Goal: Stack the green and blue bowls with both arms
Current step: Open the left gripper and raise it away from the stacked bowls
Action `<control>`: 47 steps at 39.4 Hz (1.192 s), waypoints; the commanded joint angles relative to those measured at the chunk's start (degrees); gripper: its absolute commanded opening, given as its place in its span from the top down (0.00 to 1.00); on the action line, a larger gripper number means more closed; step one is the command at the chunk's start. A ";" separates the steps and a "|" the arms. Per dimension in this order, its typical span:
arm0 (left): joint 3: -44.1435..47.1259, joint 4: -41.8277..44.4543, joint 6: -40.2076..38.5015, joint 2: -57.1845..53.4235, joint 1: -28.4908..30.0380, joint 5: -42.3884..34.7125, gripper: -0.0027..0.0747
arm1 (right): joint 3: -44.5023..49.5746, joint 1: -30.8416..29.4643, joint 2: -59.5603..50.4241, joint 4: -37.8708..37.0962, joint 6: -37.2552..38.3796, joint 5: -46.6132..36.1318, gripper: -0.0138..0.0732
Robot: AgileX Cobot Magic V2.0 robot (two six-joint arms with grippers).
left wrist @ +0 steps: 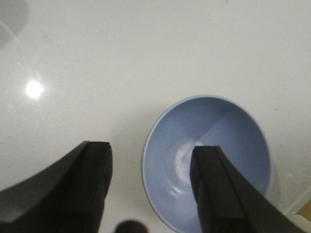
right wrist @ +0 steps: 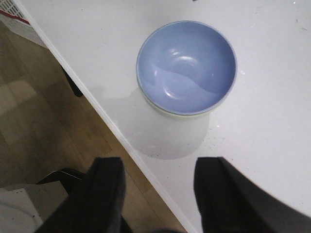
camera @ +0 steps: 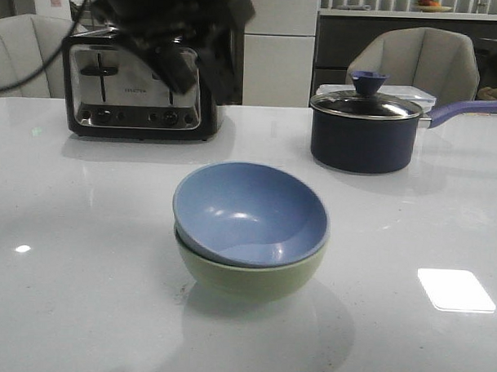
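The dusty blue bowl [camera: 247, 214] sits nested, slightly tilted, inside the sage green bowl [camera: 253, 278] at the middle of the white table. My left gripper [camera: 195, 74] hangs raised and blurred at the back left, in front of the toaster. In the left wrist view it [left wrist: 151, 148] is open and empty, with the blue bowl [left wrist: 228, 131] below it. My right gripper [right wrist: 159, 162] is open and empty above the table's front edge; it is out of the front view. Its camera shows the blue bowl [right wrist: 187, 65] with a sliver of green bowl [right wrist: 180, 115] under it.
A chrome toaster [camera: 137, 88] stands at the back left. A navy lidded saucepan [camera: 365, 133] with a purple handle [camera: 467, 109] stands at the back right. Two chairs stand behind the table. The table's edge [right wrist: 121, 136] drops to a wooden floor.
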 commanded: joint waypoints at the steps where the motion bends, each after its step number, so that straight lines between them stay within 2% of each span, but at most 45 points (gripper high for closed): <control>1: 1.14 1.53 0.22 -8.69 -2.00 -1.82 0.40 | -1.60 -2.31 -0.47 -0.13 -0.18 -1.78 0.33; 9: 10.08 3.02 0.22 -21.61 -5.24 -2.80 0.40 | -1.60 -6.35 -0.47 -0.13 -0.18 1.00 0.33; 22: 27.81 3.23 0.22 -39.38 -5.27 -5.35 0.40 | -1.60 -6.65 -0.47 -0.07 1.74 3.00 0.33; 30: 34.88 3.23 0.22 -45.35 -5.27 -8.89 0.40 | -1.60 -6.65 -0.47 -0.07 1.74 0.87 0.33; 36: 35.65 3.23 0.22 -46.03 -5.27 -9.74 0.42 | -1.60 -6.65 -0.47 -0.07 1.74 -0.76 0.34; 39: 35.65 3.23 0.22 -46.03 -5.27 -9.74 0.48 | -1.60 -6.65 -0.47 -0.07 1.74 -0.92 0.40; 47: 35.65 3.23 0.22 -45.72 -5.27 -9.86 0.69 | -1.60 -6.65 -0.47 -0.07 1.74 -0.92 0.68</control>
